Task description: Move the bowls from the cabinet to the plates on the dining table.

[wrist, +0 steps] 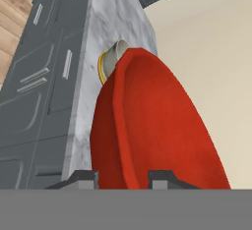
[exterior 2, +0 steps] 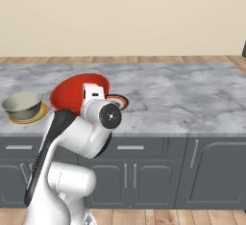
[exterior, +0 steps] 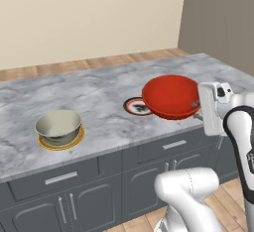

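My gripper [exterior: 198, 106] is shut on the right rim of the red bowl [exterior: 168, 95], which hangs tilted just above the dining table [exterior: 99, 92]. The bowl overlaps the right part of the dark red rimmed plate [exterior: 134, 107] lying on the marble. In the hand view the red bowl [wrist: 147, 126] runs up from between my fingertips [wrist: 165, 179]. To the left, the cream bowl [exterior: 58, 125] sits upright on the yellow rimmed plate [exterior: 62, 144]. From the right base view the red bowl [exterior 2: 69, 92] shows behind my hand, with the cream bowl [exterior 2: 21, 104] at far left. The cabinet is out of view.
Dark grey drawers and doors [exterior: 64, 186] run below the table's near edge. A beige wall [exterior: 89, 13] stands behind the table, with wooden floor [exterior: 99, 65] between. Marble stretches bare to the right of the plates [exterior 2: 182, 94].
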{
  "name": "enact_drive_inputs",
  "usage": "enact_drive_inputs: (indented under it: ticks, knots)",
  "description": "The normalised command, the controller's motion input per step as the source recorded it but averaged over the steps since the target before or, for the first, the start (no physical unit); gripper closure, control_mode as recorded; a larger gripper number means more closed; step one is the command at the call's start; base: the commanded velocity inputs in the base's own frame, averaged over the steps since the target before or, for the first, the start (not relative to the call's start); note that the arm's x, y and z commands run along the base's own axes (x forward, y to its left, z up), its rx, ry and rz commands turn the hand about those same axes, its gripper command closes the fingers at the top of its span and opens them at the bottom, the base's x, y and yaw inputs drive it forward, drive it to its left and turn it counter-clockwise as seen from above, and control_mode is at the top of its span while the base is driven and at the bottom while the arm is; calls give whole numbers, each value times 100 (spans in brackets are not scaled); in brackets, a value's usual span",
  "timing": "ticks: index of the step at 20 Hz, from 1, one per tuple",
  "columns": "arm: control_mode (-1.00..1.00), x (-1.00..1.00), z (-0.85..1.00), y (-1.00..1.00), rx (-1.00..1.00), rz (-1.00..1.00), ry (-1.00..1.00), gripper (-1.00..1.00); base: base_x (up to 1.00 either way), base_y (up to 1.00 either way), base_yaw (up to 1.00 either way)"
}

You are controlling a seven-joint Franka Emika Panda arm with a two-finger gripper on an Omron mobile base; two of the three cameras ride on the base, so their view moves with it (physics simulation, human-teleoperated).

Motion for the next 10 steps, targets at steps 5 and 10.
enact_drive_inputs:
  ticks: [5,10]
  knots:
    - [-100,38,-17,0,0,0,-4,100,0,0,0]
    - [-100,34,-15,0,0,0,-2,100,0,0,0]
